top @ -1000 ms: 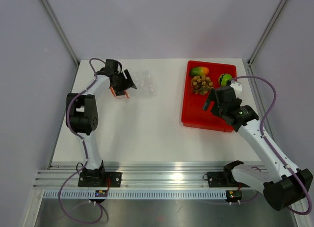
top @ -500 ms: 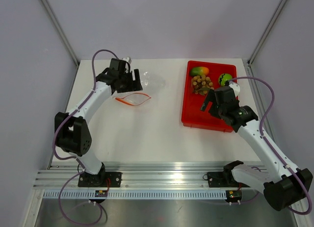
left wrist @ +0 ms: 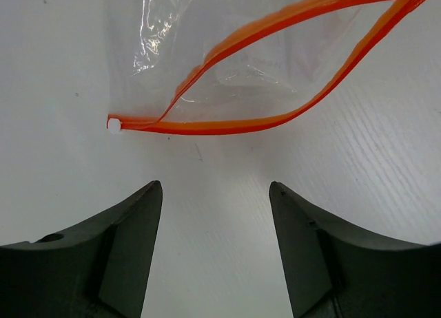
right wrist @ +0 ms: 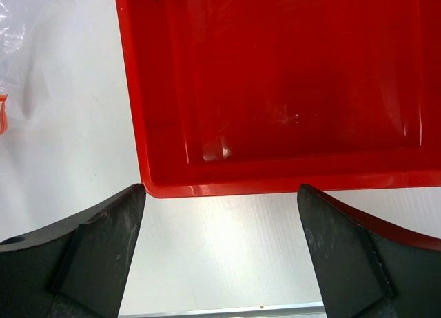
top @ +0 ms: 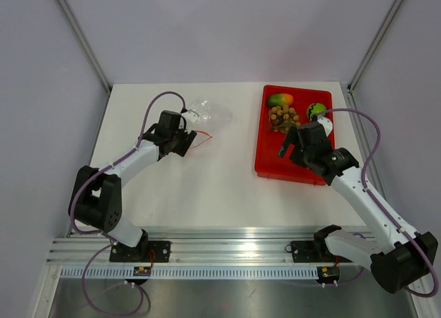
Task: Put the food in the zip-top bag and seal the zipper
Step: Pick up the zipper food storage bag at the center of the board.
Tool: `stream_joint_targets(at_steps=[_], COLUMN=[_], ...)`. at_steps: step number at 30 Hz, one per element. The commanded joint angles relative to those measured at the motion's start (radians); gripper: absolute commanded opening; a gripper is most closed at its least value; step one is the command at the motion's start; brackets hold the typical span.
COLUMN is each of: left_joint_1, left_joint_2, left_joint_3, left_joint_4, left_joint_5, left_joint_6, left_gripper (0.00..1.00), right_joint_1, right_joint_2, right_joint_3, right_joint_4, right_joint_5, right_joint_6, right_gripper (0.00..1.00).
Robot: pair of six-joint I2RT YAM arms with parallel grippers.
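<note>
zip-top bag (left wrist: pixel 256 67) gaping, body cropped above

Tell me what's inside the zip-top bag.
Nothing visible inside the zip-top bag: through its open mouth and clear plastic only white table shows. From above, the left gripper covers part of its mouth.

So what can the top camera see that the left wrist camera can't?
Only the top camera: the red tray with the mango, the tan balls and the green fruit in it. Only the left wrist camera: the small white end piece, and that the bag gapes open. Both: the bag, its orange zipper, the white table and the open left gripper.
</note>
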Motion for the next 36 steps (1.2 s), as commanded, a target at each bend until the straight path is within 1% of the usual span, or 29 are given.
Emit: stream_joint_targets(at_steps=[1,10,12,13,15,16,17,19,20,21,24,26,27,28,30,31,32,34,35,36], left_joint_1=[0.006,0.030,0.034,0.035,0.038,0.040,0.040,0.040,0.040,0.040,0.035,0.026,0.023,0.020,0.014,0.008,0.004,-0.011,-0.019,-0.040], left_joint_2=[-0.003,0.218,0.247,0.259,0.266,0.266,0.275,0.289,0.299,0.316,0.315,0.307,0.306,0.310,0.324,0.345,0.353,0.352,0.341,0.327], left_joint_3=[-0.015,0.135,0.160,0.166,0.159,0.153,0.153,0.169,0.180,0.218,0.258,0.278,0.330,0.362,0.445,0.521,0.557,0.591,0.591,0.590], left_joint_4=[0.242,0.254,0.254,0.262,0.309,0.335,0.357,0.345,0.317,0.278,0.204,0.150,0.112,0.011,-0.113,-0.178,-0.286,-0.364,-0.409,-0.433], left_joint_5=[0.051,0.094,0.070,0.059,0.043,0.043,0.042,0.066,0.076,0.094,0.161,0.140,0.132,0.131,0.105,0.090,0.080,0.060,0.056,0.016], left_joint_6=[0.175,0.184,0.184,0.183,0.178,0.175,0.175,0.181,0.178,0.174,0.109,0.024,-0.018,-0.111,-0.221,-0.328,-0.372,-0.465,-0.480,-0.501], left_gripper=[0.67,0.62,0.60,0.57,0.53,0.46,0.42,0.26,0.01,0.00,0.00,0.00,0.00,0.00,0.00,0.00,0.00,0.00,0.00,0.00], right_joint_1=[0.009,0.011,0.011,0.011,0.011,0.012,0.011,0.012,0.012,0.011,0.014,0.020,0.023,0.032,0.046,0.055,0.081,0.112,0.152,0.173], right_joint_2=[0.017,0.029,0.030,0.032,0.032,0.036,0.040,0.052,0.053,0.056,0.066,0.067,0.066,0.069,0.072,0.079,0.087,0.115,0.128,0.142], right_joint_3=[0.006,-0.001,-0.006,-0.009,-0.015,-0.018,-0.018,-0.017,-0.015,-0.012,-0.005,0.000,0.002,0.000,-0.001,-0.001,0.000,0.006,0.021,0.034], right_joint_4=[0.036,0.029,0.029,0.028,0.034,0.034,0.035,0.040,0.043,0.046,0.052,0.060,0.066,0.072,0.097,0.111,0.138,0.170,0.198,0.210], right_joint_5=[-0.001,-0.001,-0.001,-0.001,-0.004,-0.007,-0.007,-0.011,-0.013,-0.019,-0.031,-0.036,-0.044,-0.047,-0.063,-0.070,-0.077,-0.097,-0.097,-0.096], right_joint_6=[0.009,0.005,0.009,0.009,0.012,0.012,0.013,0.015,0.015,0.016,0.016,0.018,0.018,0.022,0.042,0.053,0.073,0.094,0.113,0.119], right_gripper=[0.99,0.99,0.99,0.99,0.99,0.99,0.99,0.99,0.99,0.99,0.99,0.99,0.99,0.99,0.99,0.99,0.99,1.00,0.99,0.99])
